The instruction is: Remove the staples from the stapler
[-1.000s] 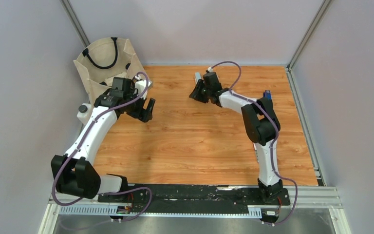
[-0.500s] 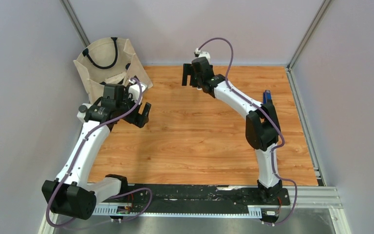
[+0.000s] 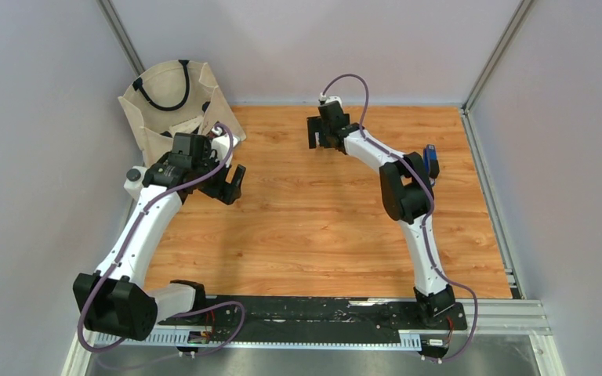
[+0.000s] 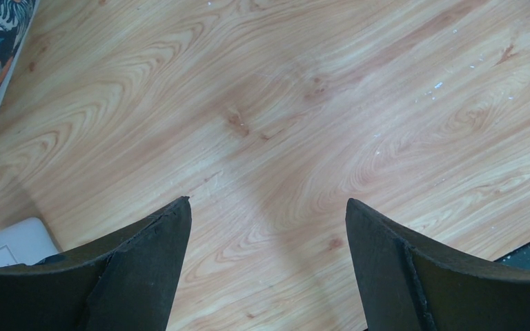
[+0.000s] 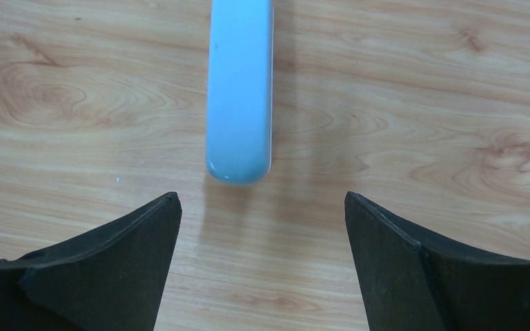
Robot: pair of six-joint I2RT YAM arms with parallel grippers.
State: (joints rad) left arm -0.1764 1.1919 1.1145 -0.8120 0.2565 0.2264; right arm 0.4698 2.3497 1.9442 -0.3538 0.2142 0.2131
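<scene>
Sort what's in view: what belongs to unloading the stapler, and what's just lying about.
Job:
- stapler cover, flat on the table ahead of the open right gripper
- blue piece by the right arm, likely the stapler body
- staples: none in view

Lying about:
- bag
- bottle
- white box

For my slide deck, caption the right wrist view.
Open right claw just behind a pale blue plastic stapler cover lying on the wooden table.
</scene>
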